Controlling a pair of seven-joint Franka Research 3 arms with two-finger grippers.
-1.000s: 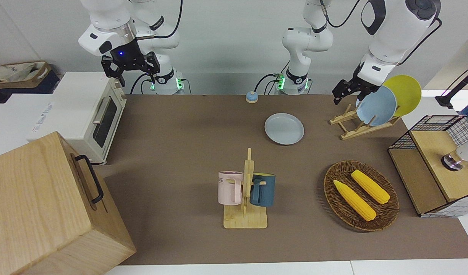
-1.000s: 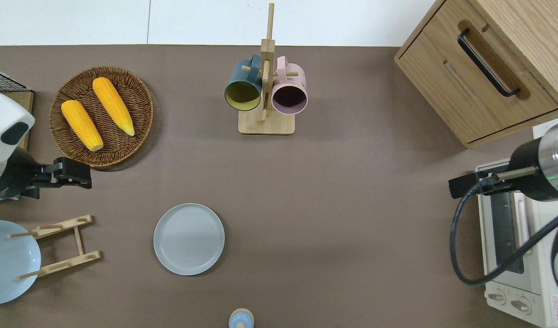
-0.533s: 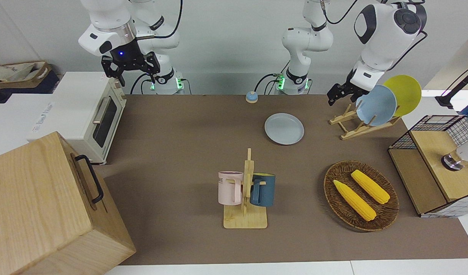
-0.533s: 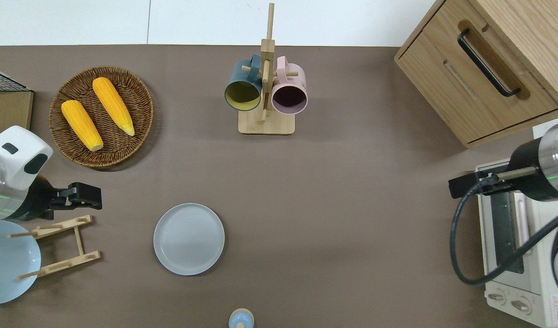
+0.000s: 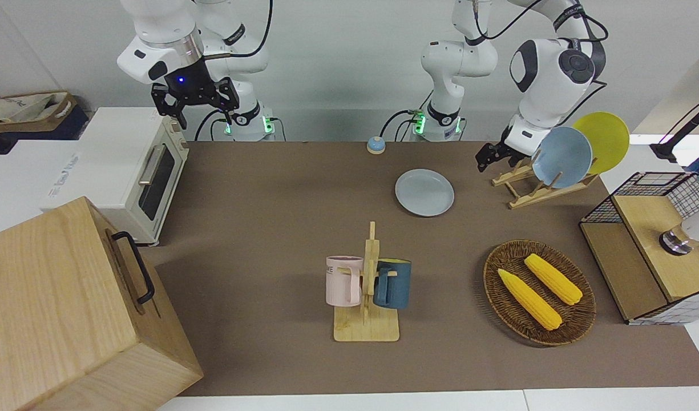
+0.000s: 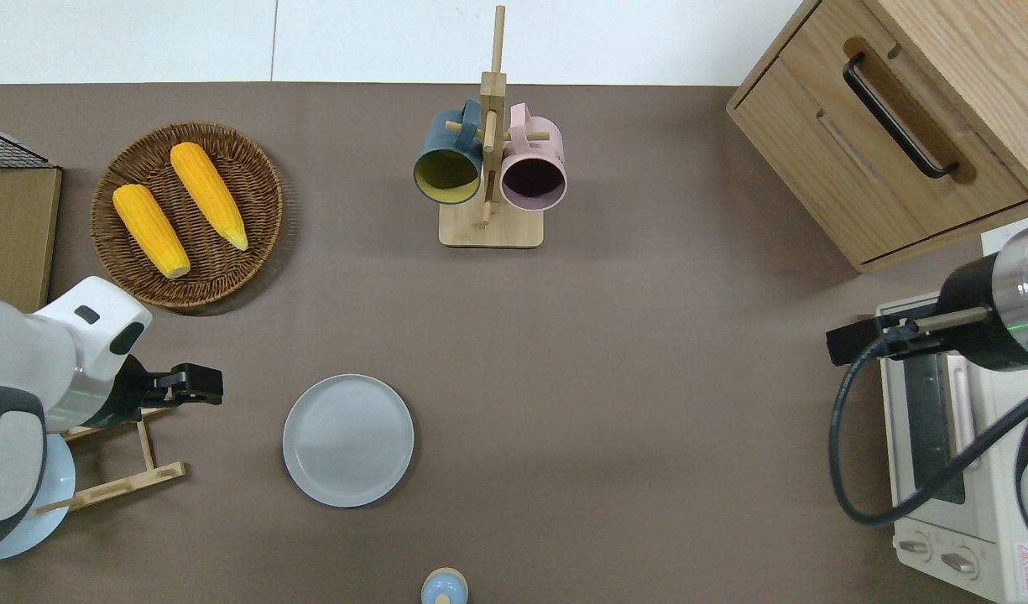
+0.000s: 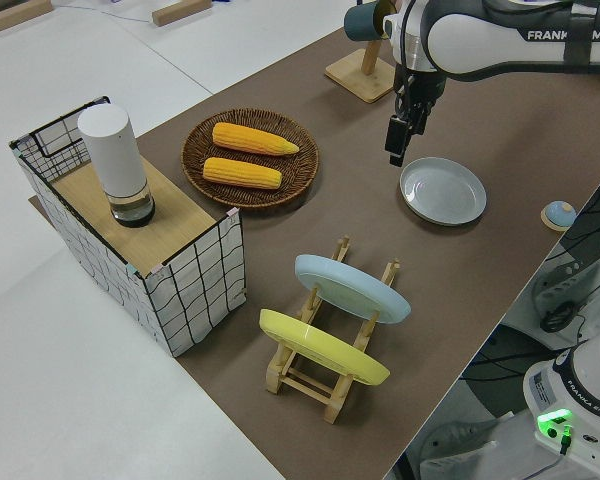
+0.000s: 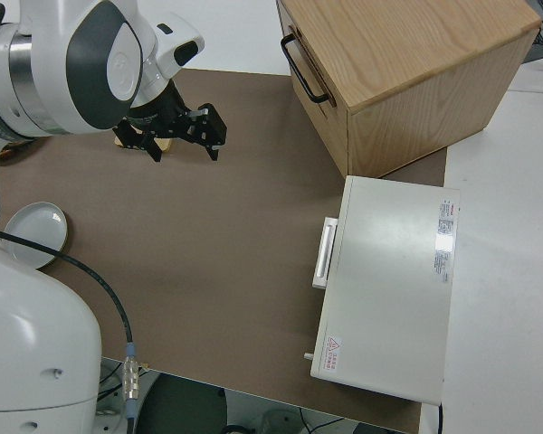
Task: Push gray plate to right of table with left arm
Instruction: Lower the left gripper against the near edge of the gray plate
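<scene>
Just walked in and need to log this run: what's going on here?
The left gripper hangs in the air between the wooden plate rack and the gray plate, on the side from which it could push the plate toward the right arm's end. It is not touching the plate. The plate lies flat on the table, nearer to the robots than the mug stand. The right arm is parked.

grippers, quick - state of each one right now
Left tool: open, holding nothing, up beside the gray plate.
Right tool: open, empty, arm parked.
</scene>
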